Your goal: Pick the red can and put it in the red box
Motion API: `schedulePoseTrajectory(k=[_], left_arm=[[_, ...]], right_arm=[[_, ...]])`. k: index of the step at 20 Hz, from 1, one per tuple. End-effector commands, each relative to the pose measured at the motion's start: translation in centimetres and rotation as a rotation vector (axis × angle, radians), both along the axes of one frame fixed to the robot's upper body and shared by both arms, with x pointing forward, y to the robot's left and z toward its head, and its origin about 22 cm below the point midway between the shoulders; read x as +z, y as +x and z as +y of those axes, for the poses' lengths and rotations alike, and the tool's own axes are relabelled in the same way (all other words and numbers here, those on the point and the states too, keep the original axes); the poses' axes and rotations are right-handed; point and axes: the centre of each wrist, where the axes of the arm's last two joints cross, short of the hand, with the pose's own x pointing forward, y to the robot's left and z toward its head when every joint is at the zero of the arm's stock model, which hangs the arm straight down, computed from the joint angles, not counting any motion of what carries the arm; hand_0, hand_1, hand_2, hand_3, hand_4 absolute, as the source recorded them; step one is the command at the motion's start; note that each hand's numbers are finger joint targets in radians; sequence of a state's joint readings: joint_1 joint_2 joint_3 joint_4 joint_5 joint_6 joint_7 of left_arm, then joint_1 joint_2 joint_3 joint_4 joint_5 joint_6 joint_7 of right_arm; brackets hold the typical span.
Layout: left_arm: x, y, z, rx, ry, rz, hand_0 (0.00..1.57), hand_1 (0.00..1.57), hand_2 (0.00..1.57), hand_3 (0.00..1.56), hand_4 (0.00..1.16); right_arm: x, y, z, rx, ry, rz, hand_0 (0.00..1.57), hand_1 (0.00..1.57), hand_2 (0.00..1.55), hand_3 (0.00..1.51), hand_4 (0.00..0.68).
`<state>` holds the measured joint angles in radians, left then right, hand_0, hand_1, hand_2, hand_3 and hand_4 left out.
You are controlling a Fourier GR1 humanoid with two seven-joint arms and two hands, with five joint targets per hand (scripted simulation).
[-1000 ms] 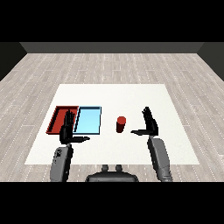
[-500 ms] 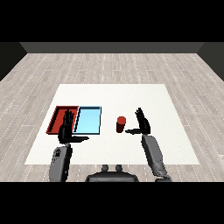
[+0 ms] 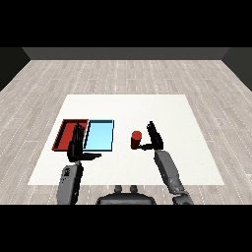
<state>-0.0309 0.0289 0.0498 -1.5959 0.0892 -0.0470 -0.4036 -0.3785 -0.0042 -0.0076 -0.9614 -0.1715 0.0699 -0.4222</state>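
Spread across mid-frame: white desk (image 3: 197, 147). Left of centre, side by side: red tray (image 3: 64, 134) and light blue tray (image 3: 99, 135). Hung over the red tray's lower edge: left hand (image 3: 76, 147), fingers straight. Just right of the upright red can (image 3: 136, 139) at centre: right hand (image 3: 155, 139), spread, not yet curled round it. Reaching step, by the look; next, closing round the can. No readable writing.

White table (image 3: 197, 147) on grey plank floor (image 3: 123, 78)

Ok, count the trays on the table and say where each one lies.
2. The red tray lies at the left, the light blue tray right beside it toward the red can. The left hand overlaps their near edges, hiding little.
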Motion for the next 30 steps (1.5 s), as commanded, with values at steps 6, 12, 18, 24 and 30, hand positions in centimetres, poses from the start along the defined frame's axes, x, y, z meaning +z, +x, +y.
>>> schedulePoseTrajectory(k=[6, 12, 18, 24, 30], left_arm=[[0.6, 0.2, 0.4, -0.007, -0.003, -0.004, 0.0, 0.0, 0.0, 0.0, 0.0], [0.9, -0.1, 1.5, -0.008, 0.014, -0.016, 0.0, 0.0, 0.0, 0.0, 0.0], [0.9, -0.1, 0.6, 0.002, -0.002, -0.002, 0.0, 0.0, 0.0, 0.0, 0.0], [0.9, 0.0, 1.6, 0.013, -0.001, -0.015, 0.0, 0.0, 0.0, 0.0, 0.0], [-0.1, -1.1, 1.1, -0.001, 0.0, -0.003, 0.0, 0.0, 0.0, 0.0, 0.0]], right_arm=[[-2.7, 0.1, 1.2, 0.015, 0.025, 0.035, 0.0, 0.0, 0.0, 0.0, 0.0], [-1.3, 0.2, 2.2, 0.024, 0.026, 0.064, 0.0, 0.0, 0.0, 0.0, 0.0], [-1.5, 2.3, 2.5, 0.04, 0.07, 0.067, 0.0, 0.0, 0.0, 0.0, 0.0], [-2.4, 1.1, 5.7, 0.068, 0.052, 0.061, 0.0, 0.0, 0.0, 0.0, 0.0], [-0.6, 2.3, 4.6, 0.069, 0.048, 0.075, 0.0, 0.0, 0.0, 0.0, 0.0]])
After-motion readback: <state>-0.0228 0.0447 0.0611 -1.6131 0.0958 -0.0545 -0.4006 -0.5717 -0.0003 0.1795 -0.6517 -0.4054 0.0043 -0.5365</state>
